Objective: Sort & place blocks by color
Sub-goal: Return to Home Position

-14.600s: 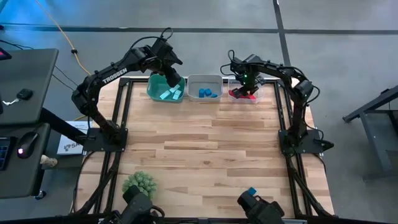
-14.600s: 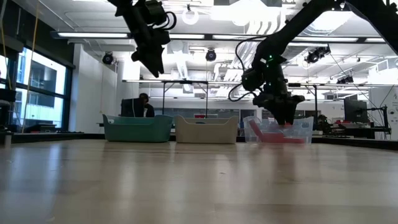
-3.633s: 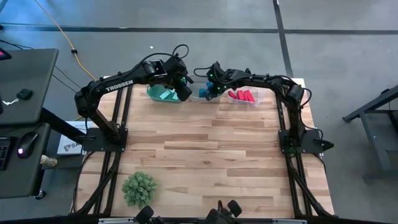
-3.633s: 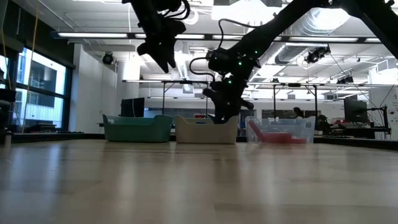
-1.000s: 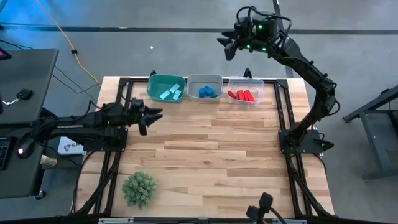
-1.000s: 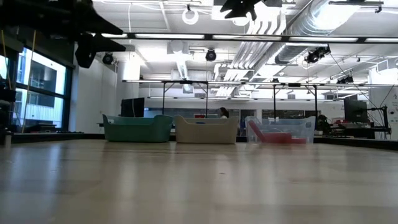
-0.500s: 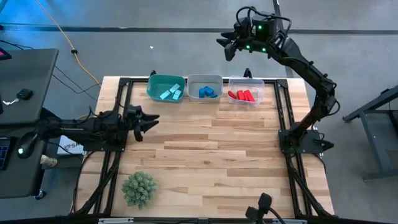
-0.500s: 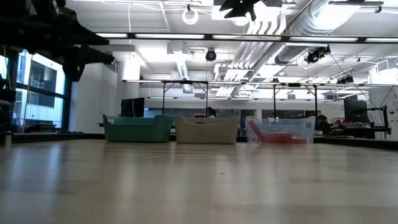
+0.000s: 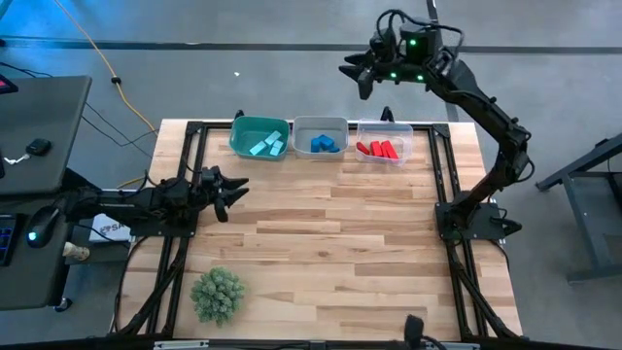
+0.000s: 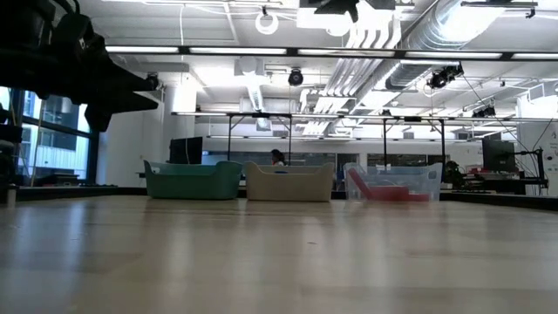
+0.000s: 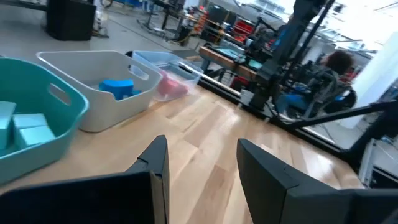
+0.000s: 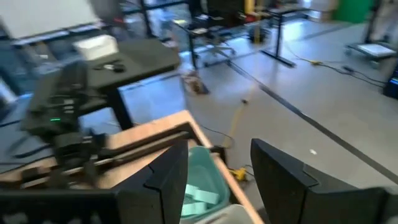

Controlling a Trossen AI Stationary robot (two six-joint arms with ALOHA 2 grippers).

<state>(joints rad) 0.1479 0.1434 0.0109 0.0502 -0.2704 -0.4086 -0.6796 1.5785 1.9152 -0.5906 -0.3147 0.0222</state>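
Overhead: left gripper (image 9: 231, 194) low at the table (image 9: 340, 243) left edge, arm folded flat; right gripper (image 9: 355, 78) raised beyond far edge. 3 bins in a far-edge row: green bin (image 9: 258, 121) w/ teal blocks (image 9: 264, 146), gray bin (image 9: 321, 121) w/ blue blocks (image 9: 325, 145), clear bin (image 9: 403, 136) w/ red blocks (image 9: 379, 150); block nos. unclear. 1 spiky green ball (image 9: 217, 295) near front. Low view shows a person (image 10: 278, 157) behind bins. Wrist views: both grippers part open, nothing held
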